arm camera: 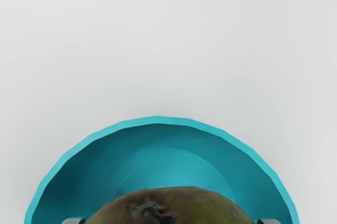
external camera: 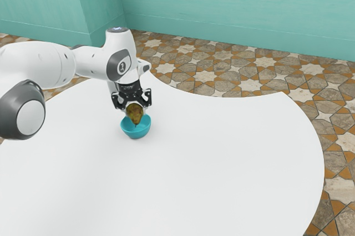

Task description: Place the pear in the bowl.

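My gripper (external camera: 135, 109) points down over the bowl in the exterior view, shut on the pear (external camera: 135, 114). The brownish-green pear hangs narrow end down, its tip over or just inside the turquoise bowl (external camera: 136, 132), which stands upright on the table. In the wrist view the gripper (arm camera: 171, 221) has a fingertip on either side of the pear (arm camera: 184, 205) at the lower edge. Behind the pear lies the bowl's inside, with its rim (arm camera: 158, 120) curving around. Whether the pear touches the bowl is hidden.
The white table (external camera: 216, 164) has a curved outline, with its far edge beyond the bowl. Patterned floor tiles (external camera: 260, 72) and a turquoise wall (external camera: 233, 3) lie past it. My arm reaches in from the exterior view's left.
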Controlling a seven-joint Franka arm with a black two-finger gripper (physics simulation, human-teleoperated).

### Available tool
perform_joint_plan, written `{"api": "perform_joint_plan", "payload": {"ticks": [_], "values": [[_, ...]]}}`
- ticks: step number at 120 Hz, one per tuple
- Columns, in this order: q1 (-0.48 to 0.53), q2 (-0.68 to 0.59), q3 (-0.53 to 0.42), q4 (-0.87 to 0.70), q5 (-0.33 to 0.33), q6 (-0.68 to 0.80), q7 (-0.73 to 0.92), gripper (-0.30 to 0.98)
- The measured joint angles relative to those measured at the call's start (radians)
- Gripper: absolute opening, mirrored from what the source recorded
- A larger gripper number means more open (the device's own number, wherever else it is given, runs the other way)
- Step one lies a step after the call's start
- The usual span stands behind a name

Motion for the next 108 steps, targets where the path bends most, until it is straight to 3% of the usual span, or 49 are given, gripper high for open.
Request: {"api": "perform_joint_plan", "payload": {"ticks": [33,55,74,88,108], "values": [[-0.002,-0.006,-0.004,-0.006,-0.013,0.006,0.022,0.60],[-0.005,-0.234,-0.072,-0.123,-0.002,-0.113,0.095,0.65],[-0.026,-0.484,-0.119,-0.187,0.050,-0.243,0.157,0.67],[-0.086,-0.549,-0.042,-0.132,0.048,-0.373,0.189,0.68],[-0.105,-0.593,-0.028,-0.122,0.047,-0.480,0.228,0.68]]}}
